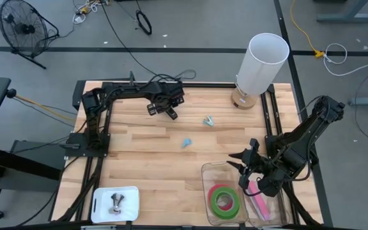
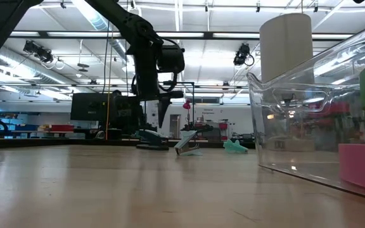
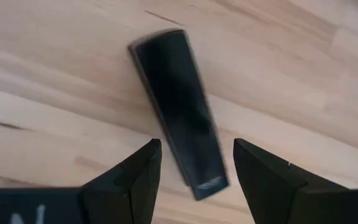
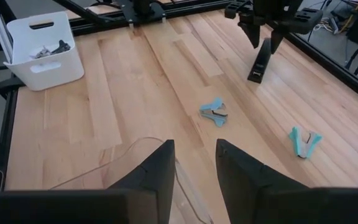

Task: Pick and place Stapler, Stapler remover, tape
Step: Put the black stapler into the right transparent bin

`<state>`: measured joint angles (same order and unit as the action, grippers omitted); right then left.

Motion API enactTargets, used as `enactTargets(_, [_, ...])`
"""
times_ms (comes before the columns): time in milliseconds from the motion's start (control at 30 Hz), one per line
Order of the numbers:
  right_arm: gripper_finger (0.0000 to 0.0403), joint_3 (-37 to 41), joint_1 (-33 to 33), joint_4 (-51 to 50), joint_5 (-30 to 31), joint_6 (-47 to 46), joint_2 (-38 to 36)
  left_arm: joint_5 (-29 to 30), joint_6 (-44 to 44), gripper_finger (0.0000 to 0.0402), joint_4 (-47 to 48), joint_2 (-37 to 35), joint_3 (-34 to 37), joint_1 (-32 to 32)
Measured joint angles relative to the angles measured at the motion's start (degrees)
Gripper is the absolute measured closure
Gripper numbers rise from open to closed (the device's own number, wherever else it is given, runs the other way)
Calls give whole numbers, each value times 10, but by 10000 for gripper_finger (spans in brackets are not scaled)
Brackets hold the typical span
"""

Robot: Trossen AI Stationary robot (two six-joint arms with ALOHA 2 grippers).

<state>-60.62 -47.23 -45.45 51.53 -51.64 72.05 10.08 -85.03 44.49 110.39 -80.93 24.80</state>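
A black stapler [image 3: 176, 106] lies flat on the wooden table at the far middle [image 1: 172, 114]. My left gripper [image 3: 196, 180] hangs open just above it, pointing down, one finger on each side of the stapler's near end, touching nothing. Two teal staple removers [image 1: 208, 120] [image 1: 187, 142] lie on the table mid-way across. A green tape roll [image 1: 225, 199] with a red-pink one lies in the clear container [image 1: 204, 171] at the near right. My right gripper [image 4: 194, 168] waits open above that container with nothing between its fingers.
A tall white cylinder [image 1: 260, 64] stands at the far right. A white bin [image 1: 115, 203] with a metal piece sits at the near left. A pink object [image 1: 259, 198] lies in the container. Bare wood lies between the staple removers and the bin.
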Motion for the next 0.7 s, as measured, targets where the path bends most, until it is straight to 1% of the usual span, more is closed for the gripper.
enactTargets(133, [285,0,0,0,0,1,0,3,-1,197,-33,0,0,-3])
enactTargets(267, [285,0,0,0,-1,1,0,20,-22,197,-40,5,0,-8])
enactTargets(433, [285,0,0,0,-2,1,0,-8,-31,197,-39,7,0,-10])
enactTargets(533, [285,0,0,0,-2,1,0,-15,-15,197,-45,6,0,-9])
enactTargets(633, [285,0,0,0,-2,1,0,-39,-10,197,-40,6,0,-9])
enactTargets(700, [285,0,0,0,-2,1,0,-45,-9,197,-35,6,0,-9])
